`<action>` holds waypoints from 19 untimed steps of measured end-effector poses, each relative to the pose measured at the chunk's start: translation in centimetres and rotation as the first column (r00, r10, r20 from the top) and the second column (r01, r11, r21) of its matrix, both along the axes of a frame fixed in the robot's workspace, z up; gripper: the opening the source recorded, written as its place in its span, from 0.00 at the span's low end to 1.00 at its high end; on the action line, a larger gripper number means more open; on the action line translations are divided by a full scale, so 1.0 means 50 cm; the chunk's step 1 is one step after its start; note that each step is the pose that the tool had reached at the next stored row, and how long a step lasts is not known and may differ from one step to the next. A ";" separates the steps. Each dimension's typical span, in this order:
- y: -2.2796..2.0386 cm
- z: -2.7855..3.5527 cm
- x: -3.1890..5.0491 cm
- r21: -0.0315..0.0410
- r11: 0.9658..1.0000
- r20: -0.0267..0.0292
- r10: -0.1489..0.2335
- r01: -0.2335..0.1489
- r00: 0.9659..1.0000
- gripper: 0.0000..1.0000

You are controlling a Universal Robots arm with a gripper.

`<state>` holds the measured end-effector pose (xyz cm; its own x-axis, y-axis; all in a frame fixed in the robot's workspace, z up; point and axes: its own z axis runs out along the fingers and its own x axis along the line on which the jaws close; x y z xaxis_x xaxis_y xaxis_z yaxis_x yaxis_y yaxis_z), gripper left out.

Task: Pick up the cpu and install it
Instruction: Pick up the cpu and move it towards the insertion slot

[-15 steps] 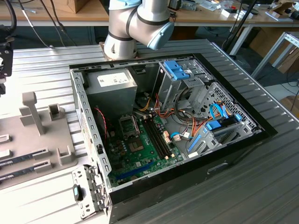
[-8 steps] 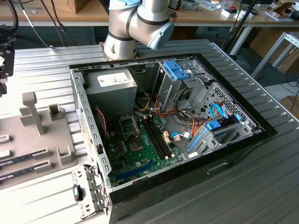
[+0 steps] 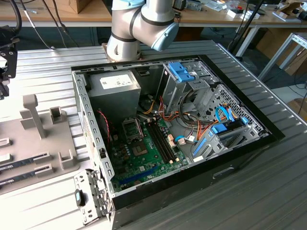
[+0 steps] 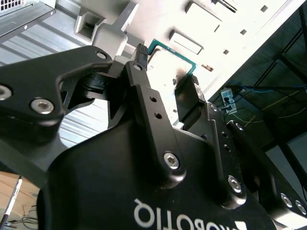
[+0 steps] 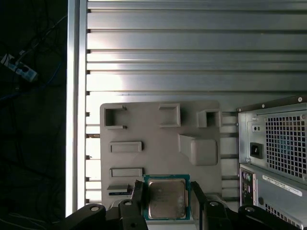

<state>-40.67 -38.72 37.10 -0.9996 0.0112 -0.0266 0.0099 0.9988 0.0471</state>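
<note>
The cpu [image 5: 166, 197], a small square chip with a silver-grey top and green edge, sits between my gripper's [image 5: 168, 200] two black fingers [image 5: 136, 194], which are shut on its opposite sides. It hangs above the grey fixture plate [image 5: 158, 143] beside the computer case. The second wrist view also has the cpu [image 4: 169, 60] clamped in the gripper [image 4: 166, 72]. In the exterior view the gripper's black body [image 3: 5, 60] is at the far left edge, over the fixture plate [image 3: 45, 143]. The motherboard's dark socket frame [image 3: 132, 128] lies inside the open case.
The open computer case [image 3: 230, 153] holds a grey power-supply box [image 3: 114, 91], memory slots [image 3: 160, 141], drive cages and loose cables. Two memory sticks [image 3: 24, 165] lie on the fixture plate. The case's rear panel [image 5: 276, 153] stands beside the plate on the ribbed metal table [image 5: 168, 48].
</note>
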 end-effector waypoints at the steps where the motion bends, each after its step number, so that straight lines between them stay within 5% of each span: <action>1: 0.0000 0.000 0.001 0.000 1.000 0.000 0.000 0.000 1.000 0.47; 19: 0.0000 0.000 0.012 0.000 1.000 0.000 0.000 0.000 1.000 0.47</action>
